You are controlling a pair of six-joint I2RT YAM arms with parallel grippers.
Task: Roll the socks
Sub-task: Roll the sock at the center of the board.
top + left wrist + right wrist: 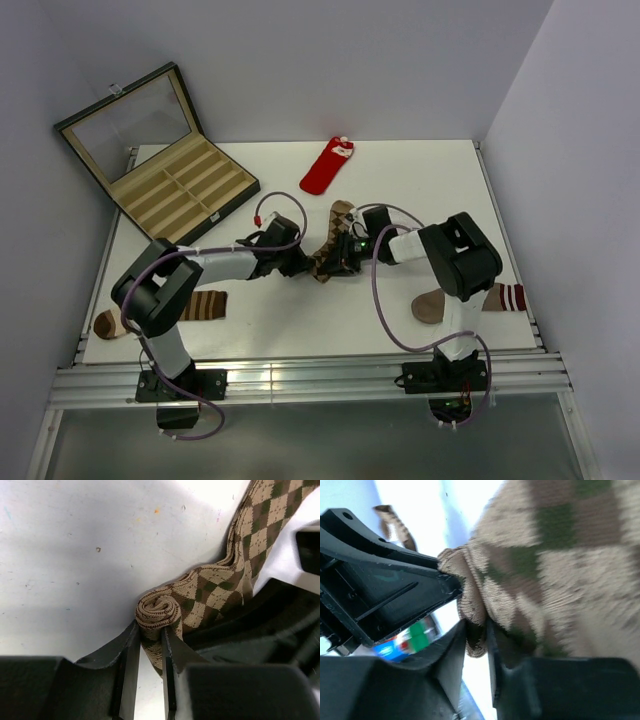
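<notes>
Left gripper (pixel 149 630) pinching the argyle sock (pixel 215 595) at its coil; you are needing taut fabric beside it from the right gripper (pixel 476 630), grip untellable

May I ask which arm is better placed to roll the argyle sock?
Probably left: the left end effector pinches the coiled end of the argyle sock; the right end effector only straddles a fold.

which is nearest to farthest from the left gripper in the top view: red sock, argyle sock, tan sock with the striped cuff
1. argyle sock, mid-scene, its rolled end pinched in the left gripper
2. red sock, straight beyond, toward the far edge
3. tan sock, off at the near right
</notes>
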